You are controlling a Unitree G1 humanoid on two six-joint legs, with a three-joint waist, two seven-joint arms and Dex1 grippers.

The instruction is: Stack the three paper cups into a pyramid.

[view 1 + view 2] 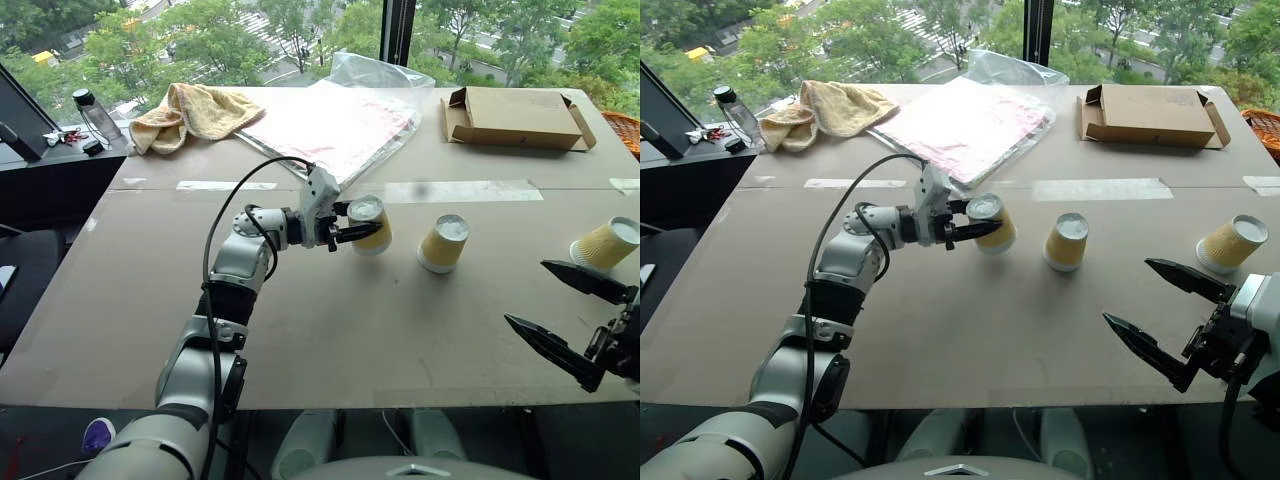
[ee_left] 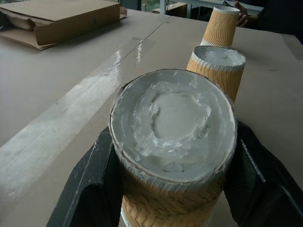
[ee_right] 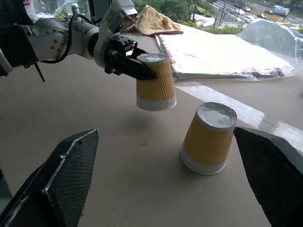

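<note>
- In the head views, the left gripper (image 1: 352, 225) is seen clamped on an upside-down paper cup (image 1: 370, 224), held lifted just clear of the table (image 1: 300, 330). A second cup (image 1: 443, 243) stands base-up near it toward the right, and a third cup (image 1: 606, 245) stands well apart near the right edge. The right gripper (image 1: 572, 322) hangs low at the right with its fingers spread wide, nothing between them. A towel (image 1: 195, 112), a plastic sleeve (image 1: 335, 125) and a flat cardboard box (image 1: 515, 118) lie at the far side.
- In the left wrist view, the held cup's white base is shown close up between the black fingers (image 2: 87, 182); its rim is cut off. A person's hand (image 2: 242, 18) is partly seen behind the farthest cup.
- In the right wrist view, the gap beneath the held cup is made plain; the third cup is out of frame.
</note>
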